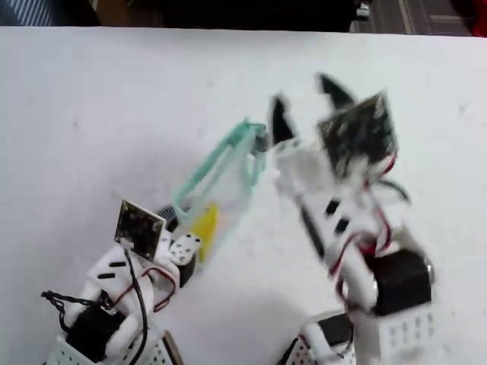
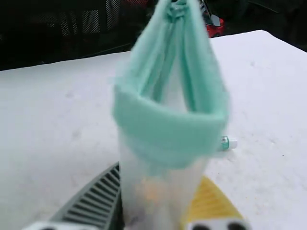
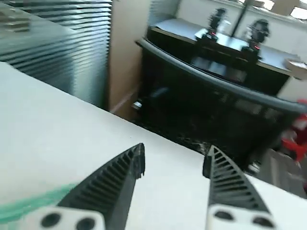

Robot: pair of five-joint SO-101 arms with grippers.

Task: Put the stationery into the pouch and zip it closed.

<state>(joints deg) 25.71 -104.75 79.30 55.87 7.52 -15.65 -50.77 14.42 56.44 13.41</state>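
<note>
The left end effector (image 2: 160,176) is clenched on the pouch (image 2: 168,124), pinching its clear lower part between 1 grey ribbed finger (image 2: 98,199) and 1 yellow finger (image 2: 211,201). From this grip the pouch runs out toward 1 o'clock in the high view and is raised off the worktop (image 1: 91,114). Its 2 teal zip bands (image 2: 165,129) stand apart at the near end and meet at the far end by the zip slider (image 2: 175,9). A blurred orange patch (image 2: 151,191) shows through the clear wall low in the pouch; what it is cannot be told.

The right end effector (image 3: 175,152) is released and grips nothing, its 2 black ribbed fingers (image 3: 112,184) spread with a gap between them. In the high view it sits at 3 o'clock from the zip slider, just beside the pouch's far end, fingers pointing toward 12 o'clock.

Counted: 2 arms, 2 end effectors, 1 pouch, and 1 small white item with a green end (image 2: 228,143) on the worktop, beside the pouch.

The worktop is plain white. Past its far edge stands dark furniture (image 3: 216,110), with slatted blinds (image 3: 53,43) at 9 o'clock of it in the right wrist view.

Both arms rise from bases at the 6 o'clock edge and lean toward 12 o'clock, the left one low, the right one stretched farther out.
</note>
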